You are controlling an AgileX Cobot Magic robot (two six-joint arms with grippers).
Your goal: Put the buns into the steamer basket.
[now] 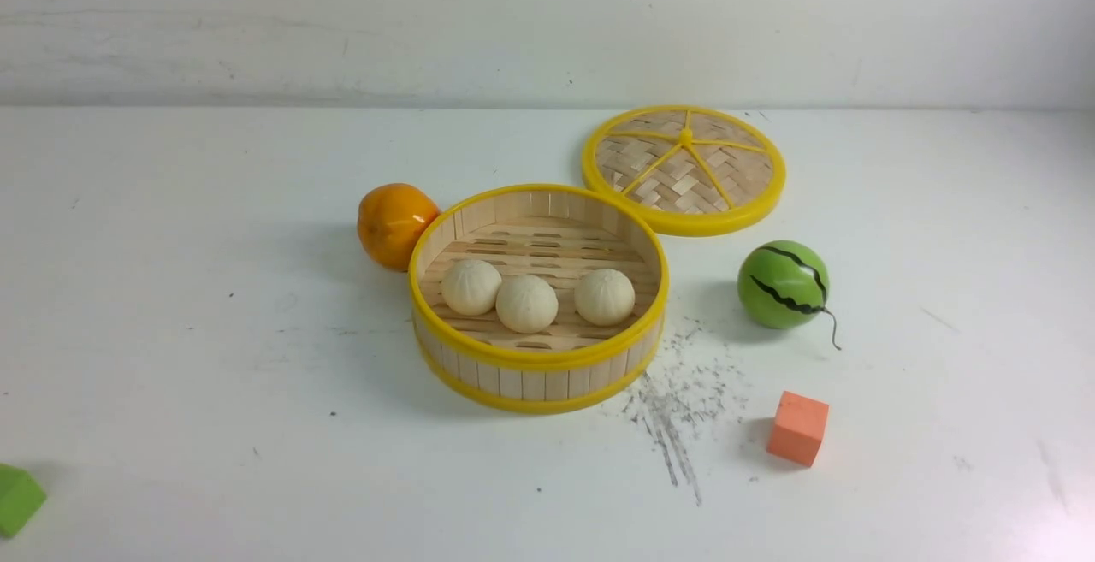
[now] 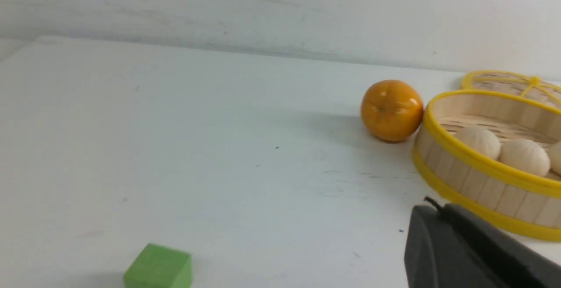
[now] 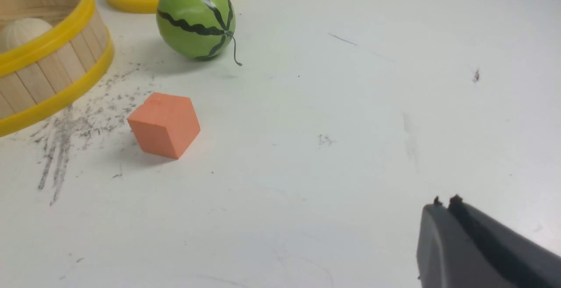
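Observation:
The steamer basket (image 1: 537, 358) stands mid-table. Three cream-white buns lie in a row on its slatted floor: left (image 1: 471, 286), middle (image 1: 527, 304), right (image 1: 604, 297). The left wrist view shows the basket (image 2: 482, 183) with two buns (image 2: 480, 142) (image 2: 525, 157) fully seen inside. The right wrist view shows the basket's wall (image 3: 48, 73) and one bun (image 3: 22, 33). Neither gripper shows in the front view. My left gripper (image 2: 438, 209) is shut and empty, raised, near the basket's wall. My right gripper (image 3: 445, 204) is shut and empty, away from the basket.
An orange (image 1: 394, 225) touches the basket's far left side. The woven lid (image 1: 683, 168) lies flat behind the basket. A green striped melon ball (image 1: 784, 285) sits to the right. An orange cube (image 1: 798, 428) and a green block (image 1: 17, 499) lie nearer the front.

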